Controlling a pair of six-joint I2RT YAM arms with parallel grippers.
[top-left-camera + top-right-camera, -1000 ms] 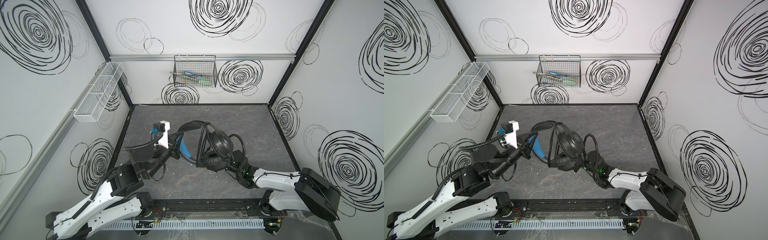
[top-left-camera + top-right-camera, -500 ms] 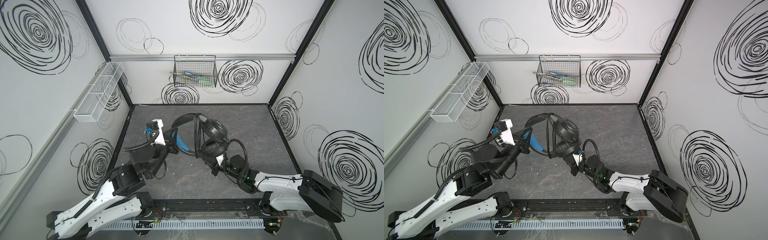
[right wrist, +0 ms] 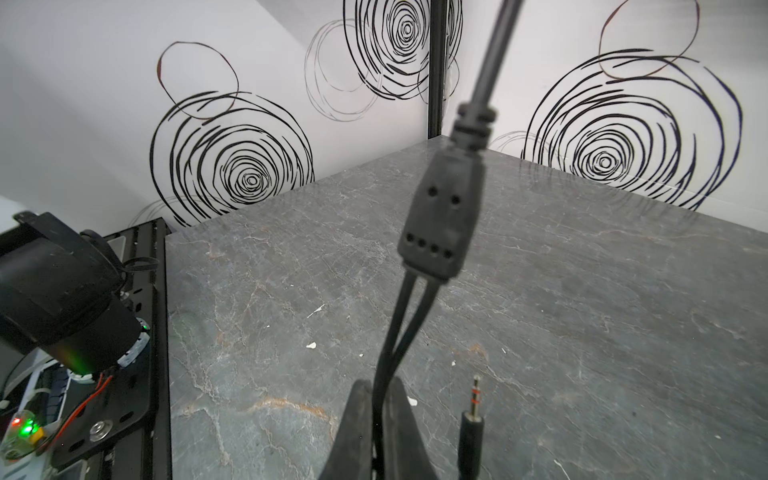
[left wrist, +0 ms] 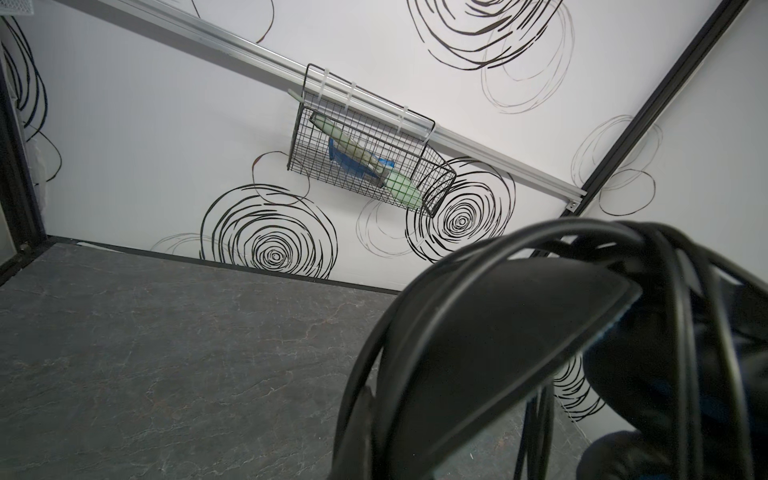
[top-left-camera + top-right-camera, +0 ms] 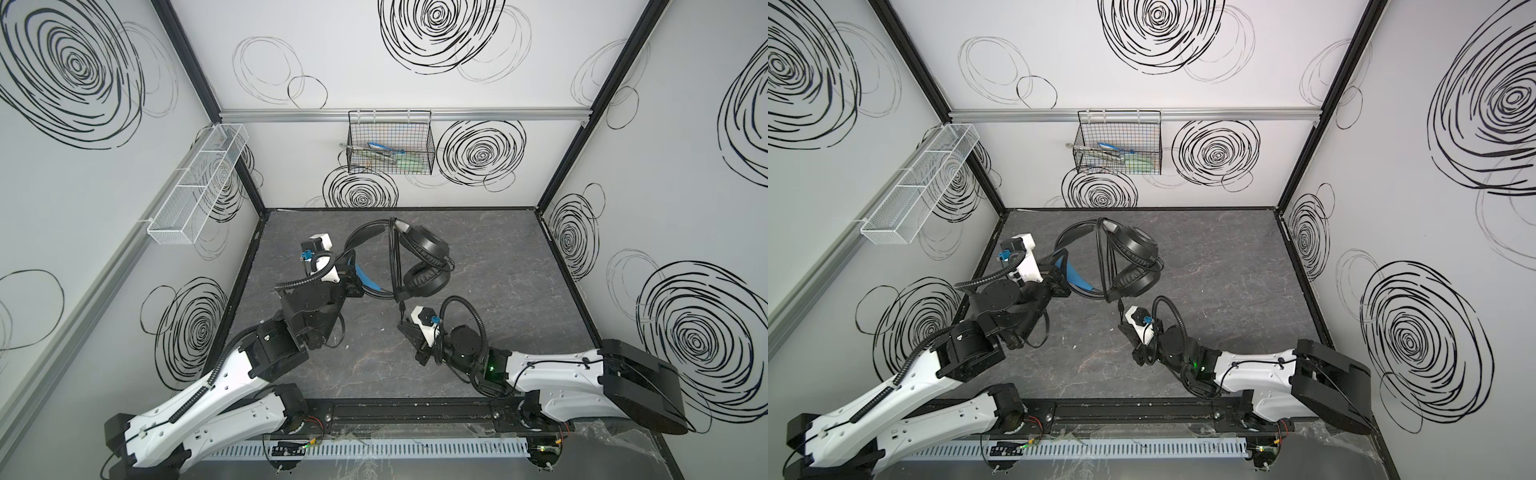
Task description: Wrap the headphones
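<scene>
We see the headphones [image 5: 424,262] near the table's [image 5: 478,340] centre, the left tool [image 5: 353,284] clamped, apparently on their headband [image 4: 478,332], the right tool [image 3: 378,399] pinched shut on their cable [image 3: 440,216].

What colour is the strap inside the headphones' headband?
Blue. The strap shows best in a top view.
</scene>
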